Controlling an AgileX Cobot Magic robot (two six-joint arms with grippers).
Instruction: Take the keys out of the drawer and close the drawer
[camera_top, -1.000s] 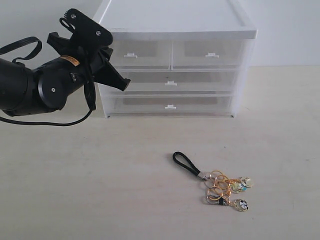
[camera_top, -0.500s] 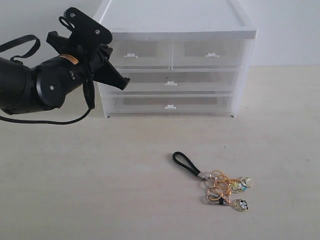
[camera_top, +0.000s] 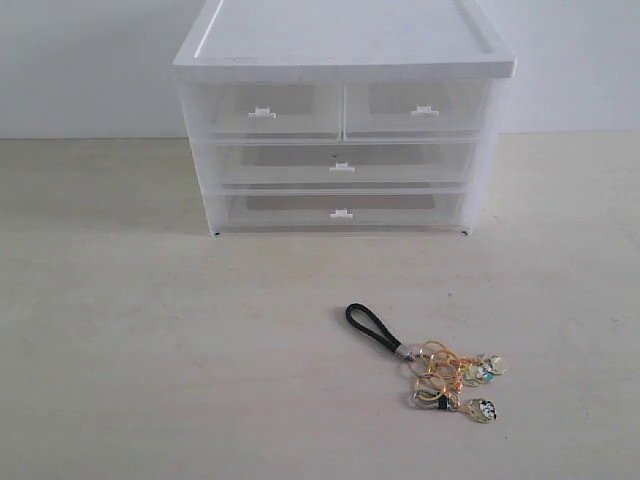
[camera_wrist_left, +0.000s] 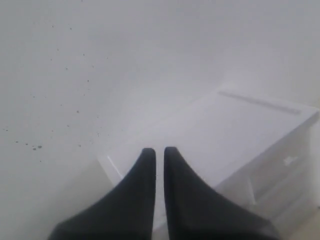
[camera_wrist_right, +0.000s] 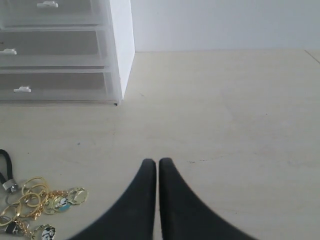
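The keys (camera_top: 447, 375) lie on the table in front of the cabinet, gold rings and charms with the black cord loop stretched to the left; the right wrist view shows the keys (camera_wrist_right: 30, 202) too. The drawer (camera_top: 418, 110), the upper right clear one with a white tab, sits flush in the white cabinet (camera_top: 340, 40). No arm shows in the exterior view. My left gripper (camera_wrist_left: 160, 151) is shut and empty, above the cabinet's top (camera_wrist_left: 220, 135). My right gripper (camera_wrist_right: 157, 162) is shut and empty, over bare table to the right of the keys.
The left-hand small drawer (camera_top: 262, 110) and two wide drawers (camera_top: 340, 165) are all pushed in. A pale wall rises behind the cabinet. The beige table (camera_top: 150, 350) spreads around the keys.
The left arm, which stood at the cabinet's left front corner, has left the exterior view. The keys and drawers have not moved.
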